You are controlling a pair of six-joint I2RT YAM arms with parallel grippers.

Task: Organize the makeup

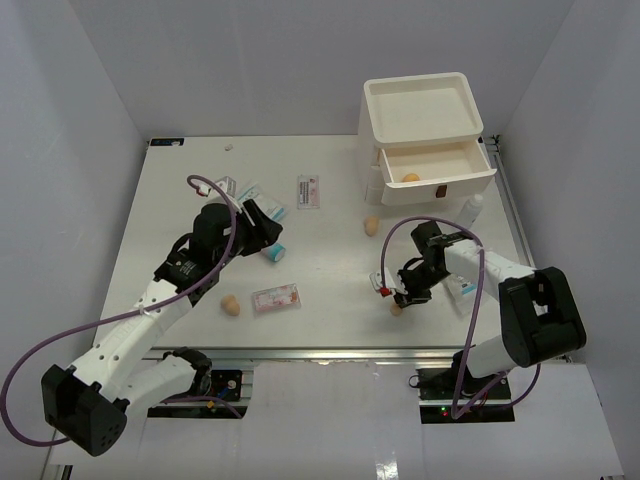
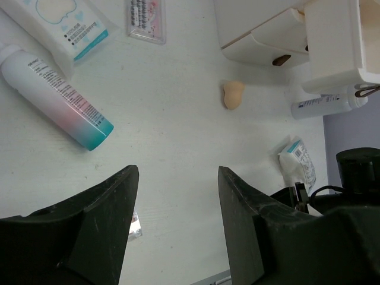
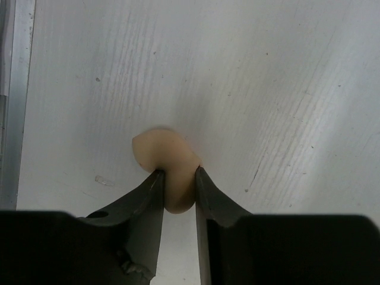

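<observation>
The right gripper [image 3: 177,173] is clamped on a tan sponge [image 3: 165,155]. Its two fingers press the sponge's narrow end from either side, down at the table [image 1: 330,262] by the near edge, right of the middle. Just beside that arm, toward the right edge, lies a blue-and-white packet [image 1: 466,287].

The left gripper [image 2: 178,208] hangs over the table's left half, jaws apart with nothing between them. Close by lies a pink tube [image 2: 56,98] with a teal cap, and beyond it, toward the far edge, a second printed packet [image 2: 65,24].

A second sponge [image 1: 231,305] and a pink-and-white sachet [image 1: 275,298] lie near the near edge, left of the middle. Another sachet [image 1: 309,190] lies toward the far edge.

A third sponge [image 1: 371,226] sits in front of the white drawer box [image 1: 420,125] at the far right corner. A fourth sponge [image 1: 411,178] lies inside the box's pulled-out drawer [image 1: 450,160]. A white bottle [image 1: 472,208] lies just beside the box.
</observation>
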